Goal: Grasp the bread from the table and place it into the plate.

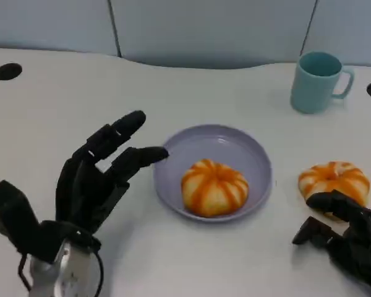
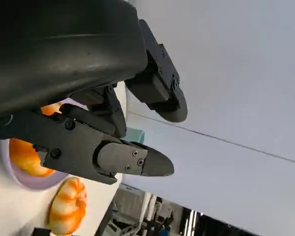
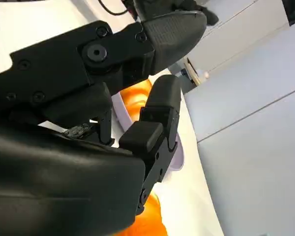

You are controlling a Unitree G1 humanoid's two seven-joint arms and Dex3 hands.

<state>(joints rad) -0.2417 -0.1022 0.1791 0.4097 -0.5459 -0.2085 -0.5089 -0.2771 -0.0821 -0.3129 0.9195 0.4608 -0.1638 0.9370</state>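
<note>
A round orange-striped bread (image 1: 214,187) lies in the lavender plate (image 1: 255,154) at the table's middle. A second bread (image 1: 334,177) sits on the table to the plate's right. My right hand (image 1: 346,238) is just in front of that bread, fingers apart, one fingertip at its near edge, not closed around it. In the right wrist view this bread (image 3: 148,220) shows beneath the palm, with the plate (image 3: 179,153) beyond. My left hand (image 1: 102,176) is raised left of the plate, fingers spread and empty, a fingertip near the rim.
A teal mug (image 1: 318,80) stands at the back right, behind the loose bread. Two dark round holes (image 1: 8,71) mark the table's far left and far right. A grey wall runs behind the table. Bare white tabletop lies in front of the plate.
</note>
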